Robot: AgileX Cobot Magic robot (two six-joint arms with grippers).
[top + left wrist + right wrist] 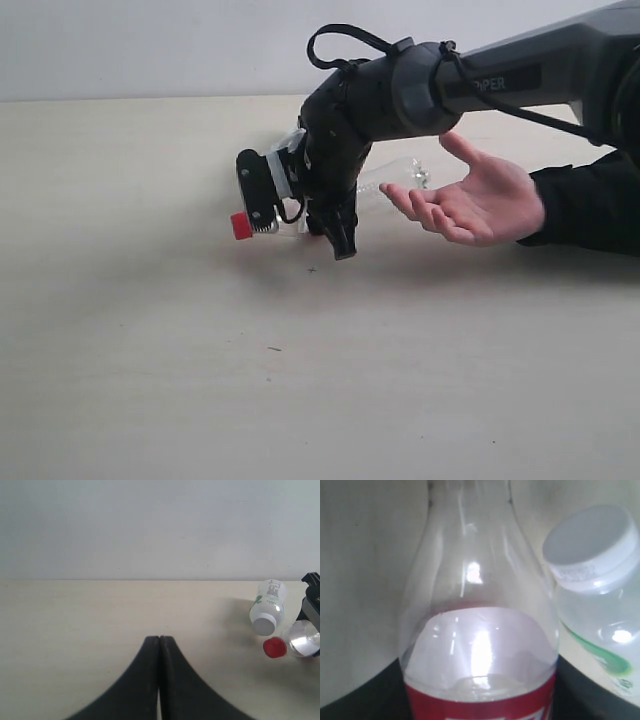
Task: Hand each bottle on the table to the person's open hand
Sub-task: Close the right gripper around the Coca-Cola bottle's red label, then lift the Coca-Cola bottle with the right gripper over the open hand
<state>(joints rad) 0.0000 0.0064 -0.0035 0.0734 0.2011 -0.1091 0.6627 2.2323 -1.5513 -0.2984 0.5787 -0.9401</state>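
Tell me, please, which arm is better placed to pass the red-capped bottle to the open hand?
Right. The right gripper straddles the red-capped bottle lying on the table, close beside the open hand. The left gripper is shut and apart from that bottle.

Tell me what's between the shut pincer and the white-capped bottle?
Just bare beige tabletop, from left pincer to clear white-capped plastic bottle, in the left wrist view.
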